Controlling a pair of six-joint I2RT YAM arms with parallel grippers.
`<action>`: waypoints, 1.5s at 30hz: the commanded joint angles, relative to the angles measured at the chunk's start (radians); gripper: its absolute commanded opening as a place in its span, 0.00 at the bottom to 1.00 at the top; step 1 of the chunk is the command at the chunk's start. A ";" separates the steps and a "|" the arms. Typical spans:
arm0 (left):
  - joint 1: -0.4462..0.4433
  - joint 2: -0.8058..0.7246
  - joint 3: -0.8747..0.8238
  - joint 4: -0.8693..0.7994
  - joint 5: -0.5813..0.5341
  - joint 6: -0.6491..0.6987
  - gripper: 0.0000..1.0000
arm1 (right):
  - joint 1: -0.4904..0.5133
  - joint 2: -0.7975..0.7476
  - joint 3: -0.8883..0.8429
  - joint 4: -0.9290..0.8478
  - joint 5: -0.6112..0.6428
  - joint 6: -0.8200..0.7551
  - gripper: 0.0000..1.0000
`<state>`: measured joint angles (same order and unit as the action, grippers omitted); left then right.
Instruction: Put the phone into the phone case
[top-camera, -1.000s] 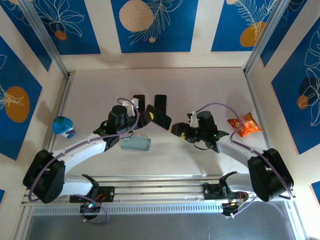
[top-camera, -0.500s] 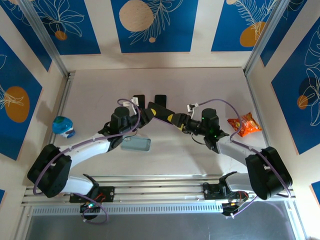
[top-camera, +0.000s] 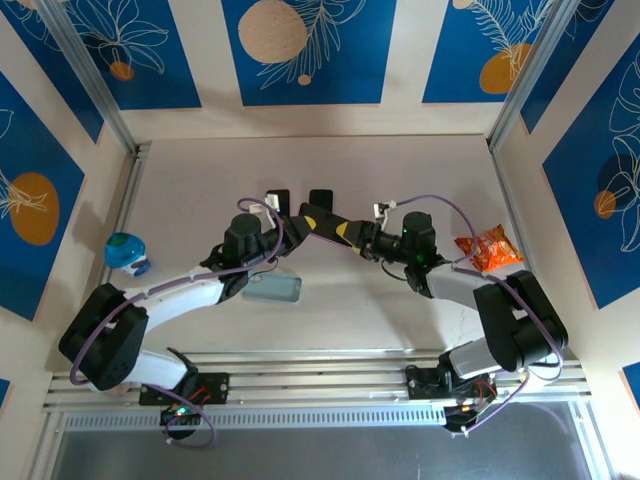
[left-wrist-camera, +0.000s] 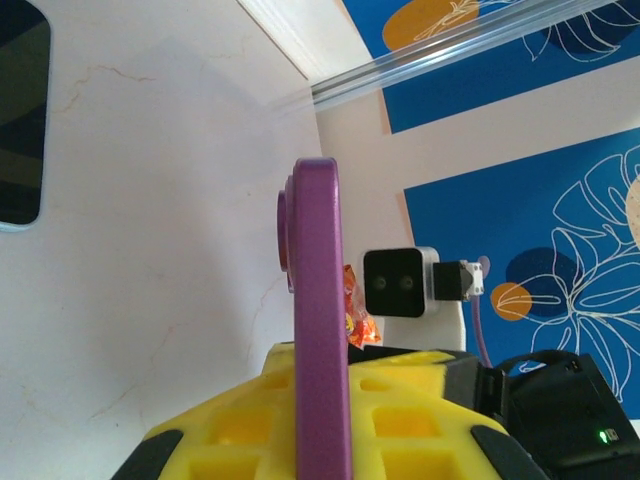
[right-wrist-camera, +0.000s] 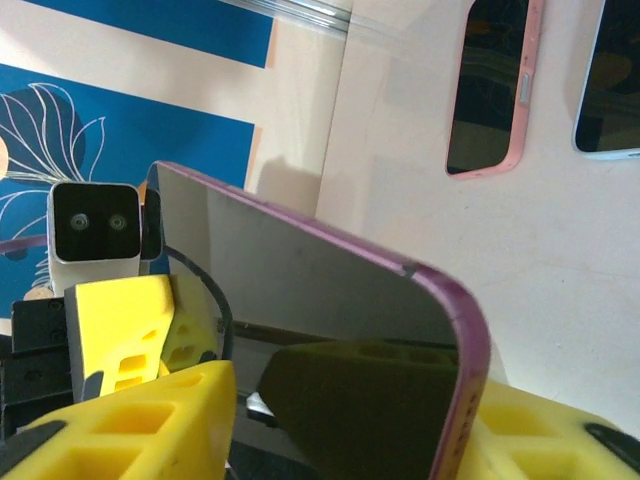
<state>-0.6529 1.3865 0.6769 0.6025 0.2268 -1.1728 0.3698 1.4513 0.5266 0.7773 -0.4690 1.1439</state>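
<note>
Above the table's middle, the left gripper (left-wrist-camera: 320, 390) is clamped on the purple phone (left-wrist-camera: 318, 280), held off the surface. The right gripper (right-wrist-camera: 340, 400) straddles the same phone, but its fingers do not yet grip it. Confirm a firm second hold before freeing either, then square the phone over the light-blue phone case (top-camera: 272, 289) lying nearby.

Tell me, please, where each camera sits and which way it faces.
Top: fixed above and behind the bases, looking down on the table; both arms show, left gripper and right gripper meet at the phone.
Left wrist: on the left arm, facing the right arm; its own yellow fingers pinch the phone edge-on.
Right wrist: on the right arm, facing the left arm; its yellow fingers flank the phone.
Shared: all see the phone; wrist views show each other's cameras.
</note>
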 joint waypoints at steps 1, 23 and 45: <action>-0.016 -0.029 0.026 0.002 0.042 0.005 0.00 | -0.006 0.032 0.050 0.097 -0.034 0.024 0.39; 0.165 -0.208 -0.034 -0.581 -0.056 0.293 0.64 | 0.011 -0.339 0.028 -0.509 0.080 -0.198 0.00; 0.289 -0.140 -0.212 -0.704 -0.083 0.421 0.69 | 0.079 -0.315 -0.005 -0.569 0.068 -0.215 0.00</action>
<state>-0.3740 1.2186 0.4816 -0.1364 0.1234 -0.7753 0.4393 1.1412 0.5194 0.1837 -0.3927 0.9436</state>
